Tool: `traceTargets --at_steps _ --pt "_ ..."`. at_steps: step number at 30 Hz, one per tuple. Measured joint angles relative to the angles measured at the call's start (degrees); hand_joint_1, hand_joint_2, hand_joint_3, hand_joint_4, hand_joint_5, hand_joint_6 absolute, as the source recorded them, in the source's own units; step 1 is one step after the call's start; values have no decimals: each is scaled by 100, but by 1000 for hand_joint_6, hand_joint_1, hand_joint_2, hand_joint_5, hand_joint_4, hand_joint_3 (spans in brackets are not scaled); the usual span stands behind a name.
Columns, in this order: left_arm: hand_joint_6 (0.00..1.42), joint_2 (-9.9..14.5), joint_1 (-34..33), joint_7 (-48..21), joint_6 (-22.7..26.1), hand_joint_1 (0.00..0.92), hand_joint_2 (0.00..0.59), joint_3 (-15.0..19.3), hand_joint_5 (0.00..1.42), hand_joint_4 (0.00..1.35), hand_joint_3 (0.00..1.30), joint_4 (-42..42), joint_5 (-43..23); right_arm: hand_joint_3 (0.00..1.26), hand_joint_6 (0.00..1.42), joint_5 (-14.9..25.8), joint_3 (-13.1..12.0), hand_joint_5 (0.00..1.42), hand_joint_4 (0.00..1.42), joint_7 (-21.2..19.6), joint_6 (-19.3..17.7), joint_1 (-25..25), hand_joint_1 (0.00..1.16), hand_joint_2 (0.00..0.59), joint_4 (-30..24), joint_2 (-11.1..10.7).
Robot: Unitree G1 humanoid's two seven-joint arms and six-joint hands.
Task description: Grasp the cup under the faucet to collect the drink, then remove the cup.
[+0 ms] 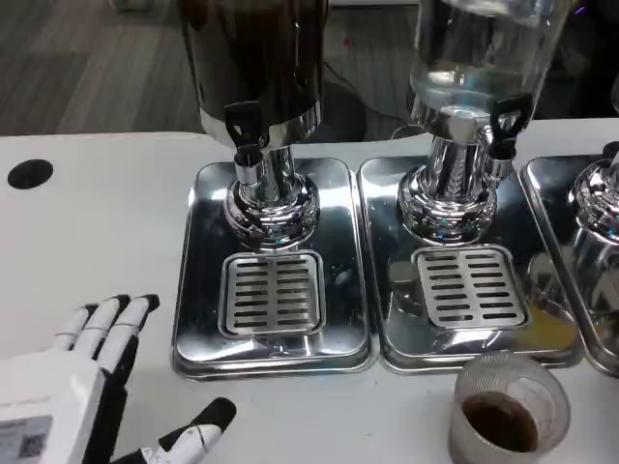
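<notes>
A clear ribbed cup [508, 411] with dark drink in its bottom stands on the white table at the lower right, in front of the middle drip tray [387, 319]. The dark dispenser's faucet [246, 130] hangs over the left tray's grate [272, 293], which has nothing on it. My left hand [92, 391] is held above the lower left of the table with fingers spread and nothing in it, far from the cup.
A clear dispenser with its faucet [505, 121] stands over the middle grate [468, 286]. A third dispenser's base [600, 208] and tray show at the right edge. A black hole [29, 173] sits in the tabletop at the far left.
</notes>
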Motion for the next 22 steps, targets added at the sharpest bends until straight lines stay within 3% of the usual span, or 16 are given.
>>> traceTargets --at_steps 8,22 --pt "320 -55 -41 311 -26 0 144 -237 83 0 107 231 117 120 0 -142 109 2 7 -88 247 9 557 586 -223 31" --pt "321 -106 -179 368 83 0 128 -397 97 13 119 379 81 139 0 279 40 8 35 -90 203 263 566 586 -323 25"
